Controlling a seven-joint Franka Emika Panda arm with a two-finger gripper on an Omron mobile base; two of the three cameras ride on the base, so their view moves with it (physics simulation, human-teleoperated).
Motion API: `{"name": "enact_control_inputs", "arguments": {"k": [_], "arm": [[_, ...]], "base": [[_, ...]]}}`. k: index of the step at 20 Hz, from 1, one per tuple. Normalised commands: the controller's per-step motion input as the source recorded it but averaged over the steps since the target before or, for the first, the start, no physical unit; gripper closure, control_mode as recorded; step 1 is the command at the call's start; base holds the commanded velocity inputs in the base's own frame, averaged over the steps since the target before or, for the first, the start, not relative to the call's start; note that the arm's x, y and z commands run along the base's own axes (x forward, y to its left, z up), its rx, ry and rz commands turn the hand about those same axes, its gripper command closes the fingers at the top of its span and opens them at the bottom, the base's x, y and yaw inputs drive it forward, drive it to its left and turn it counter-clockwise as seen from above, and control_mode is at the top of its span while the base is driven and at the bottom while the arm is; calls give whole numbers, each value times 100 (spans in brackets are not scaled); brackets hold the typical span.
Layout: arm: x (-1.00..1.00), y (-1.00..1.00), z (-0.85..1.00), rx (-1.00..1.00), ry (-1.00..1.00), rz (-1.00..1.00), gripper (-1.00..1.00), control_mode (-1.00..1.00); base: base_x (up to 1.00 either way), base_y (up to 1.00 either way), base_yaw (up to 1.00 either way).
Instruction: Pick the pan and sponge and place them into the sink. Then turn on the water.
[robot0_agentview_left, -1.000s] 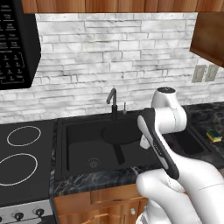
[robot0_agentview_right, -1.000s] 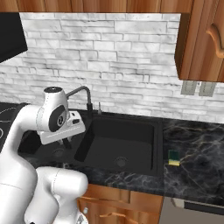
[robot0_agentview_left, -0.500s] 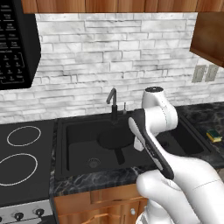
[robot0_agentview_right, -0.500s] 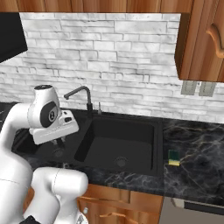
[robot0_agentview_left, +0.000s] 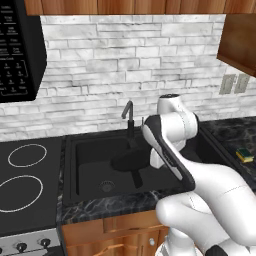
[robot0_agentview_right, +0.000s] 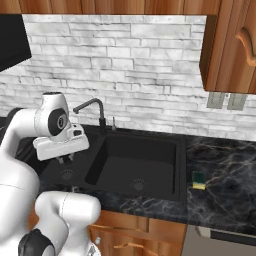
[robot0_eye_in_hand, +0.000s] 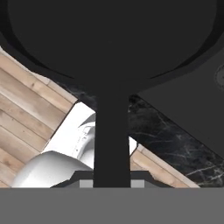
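The black pan (robot0_agentview_left: 127, 161) hangs low over the left basin of the black sink (robot0_agentview_left: 70, 150), just in front of the faucet (robot0_agentview_left: 128, 112). My gripper (robot0_eye_in_hand: 113, 181) is shut on the pan's handle (robot0_eye_in_hand: 113, 131), and the round pan body (robot0_eye_in_hand: 113, 39) spreads across the top of the hand view. From the right base camera the hand sits over the left basin with the gripper (robot0_agentview_right: 64, 160) pointing down. The yellow and green sponge (robot0_agentview_left: 244, 154) lies on the dark counter right of the sink (robot0_agentview_right: 142, 142), also seen as the sponge (robot0_agentview_right: 198, 180). No water runs from the faucet (robot0_agentview_right: 92, 105).
A black stovetop with white-ringed burners (robot0_agentview_left: 26, 155) lies left of the sink. A microwave (robot0_agentview_left: 17, 55) hangs above it, and wooden cabinets (robot0_agentview_right: 230, 47) hang at the upper right. A brick wall stands close behind the faucet.
The arm has swung left, carrying the pan a little further left over the left basin. The sponge has not moved.
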Motion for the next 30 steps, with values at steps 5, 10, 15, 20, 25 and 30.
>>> {"name": "enact_control_inputs", "arguments": {"k": [5,10,15,20,25,30], "arm": [[-9,20,-15,1,1,-5,100,-100],[-8,14,-7,0,0,-5,100,-100],[-1,15,-2,0,2,-5,100,-100],[0,17,-3,-2,5,-8,100,-100],[3,22,-14,-2,1,-13,100,-100],[20,23,-12,-1,-1,-11,100,-100]], "base": [[0,0,0],[0,0,0],[0,0,0],[0,0,0],[0,0,0],[0,0,0]]}}
